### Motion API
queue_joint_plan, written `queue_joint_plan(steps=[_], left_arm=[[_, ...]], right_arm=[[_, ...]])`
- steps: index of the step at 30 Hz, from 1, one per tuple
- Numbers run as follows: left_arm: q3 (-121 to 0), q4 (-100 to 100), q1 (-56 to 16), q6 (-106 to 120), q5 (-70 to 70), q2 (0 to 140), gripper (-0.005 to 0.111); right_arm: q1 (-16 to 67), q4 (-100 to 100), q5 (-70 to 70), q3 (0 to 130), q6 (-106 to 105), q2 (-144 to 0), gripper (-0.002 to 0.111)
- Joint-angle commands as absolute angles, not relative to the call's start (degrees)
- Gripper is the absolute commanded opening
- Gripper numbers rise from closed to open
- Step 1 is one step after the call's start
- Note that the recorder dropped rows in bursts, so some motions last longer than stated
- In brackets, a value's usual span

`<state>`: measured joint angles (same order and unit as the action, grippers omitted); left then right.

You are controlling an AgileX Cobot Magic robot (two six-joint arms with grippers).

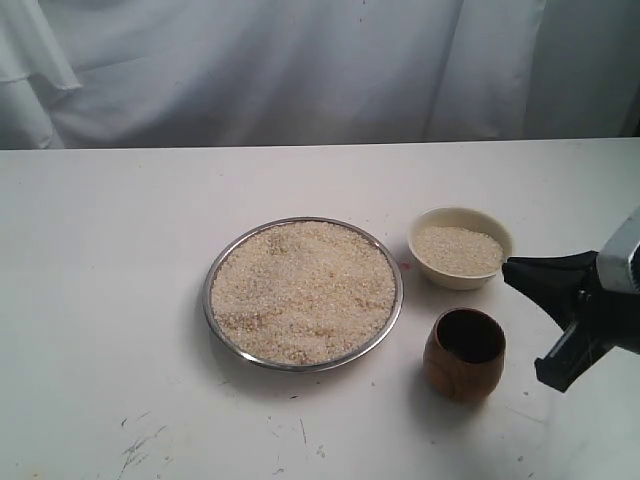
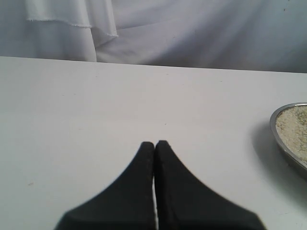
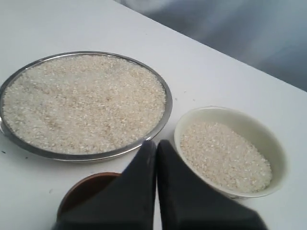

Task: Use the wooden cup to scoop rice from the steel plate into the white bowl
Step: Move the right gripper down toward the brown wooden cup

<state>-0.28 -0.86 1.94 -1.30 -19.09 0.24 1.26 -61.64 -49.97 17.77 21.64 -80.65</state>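
Right wrist view has the right claw [image 3: 156, 143] with its two black fingers pressed together and nothing between them. They cover most of the wooden cup [image 3: 88, 189] directly under them, so only an arc of brown rim shows. The exterior view shows that cup upright on the worktop [image 1: 100, 300], close beneath the claw's tip, with an interior too dark to read. Just ahead of the tip sits the white bowl [image 3: 225, 114], partly filled with rice [image 3: 81, 100]. The tip does not touch the bowl's rim. Farther out, beyond both bowl and cup, lies the steel plate [image 1: 207, 300], covered with grains almost to its rim and standing apart from the two. Past the plate the worktop is open as far as the white cloth [image 1: 300, 70] along its far edge. The right arm is cut off by the frame edge. The left claw [image 2: 154, 143], also closed on nothing, hangs over bare worktop, with only a slice of the plate visible off to one side.
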Motion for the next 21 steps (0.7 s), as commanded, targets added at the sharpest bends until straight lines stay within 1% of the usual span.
queue_joint_plan(steps=[1,7,11,16,17,19,21], left_arm=[[0.0,-0.79,1.79,-1.35,-18.27,0.0,0.0],[0.0,-0.79,1.79,-1.35,-18.27,0.0,0.0],[0.0,-0.79,1.79,-1.35,-18.27,0.0,0.0],[0.0,-0.79,1.79,-1.35,-18.27,0.0,0.0],[0.0,-0.79,1.79,-1.35,-18.27,0.0,0.0],[0.0,-0.79,1.79,-1.35,-18.27,0.0,0.0],[0.0,-0.79,1.79,-1.35,-18.27,0.0,0.0]], right_arm=[[1.16,-69.42,-50.67,17.74,26.17,-79.83,0.0],[4.25,-69.97,-50.5,17.74,31.52,-79.83,0.0],[8.66,-69.3,-38.1,17.74,32.15,-79.83,0.0],[12.4,-65.91,-40.49,17.83,32.15,-77.24,0.0],[12.74,-65.91,-38.01,17.83,32.15,-76.27,0.001],[13.21,-64.18,-32.07,17.83,33.62,-75.16,0.008],[13.33,-59.86,-32.44,17.83,37.89,-74.93,0.02]])
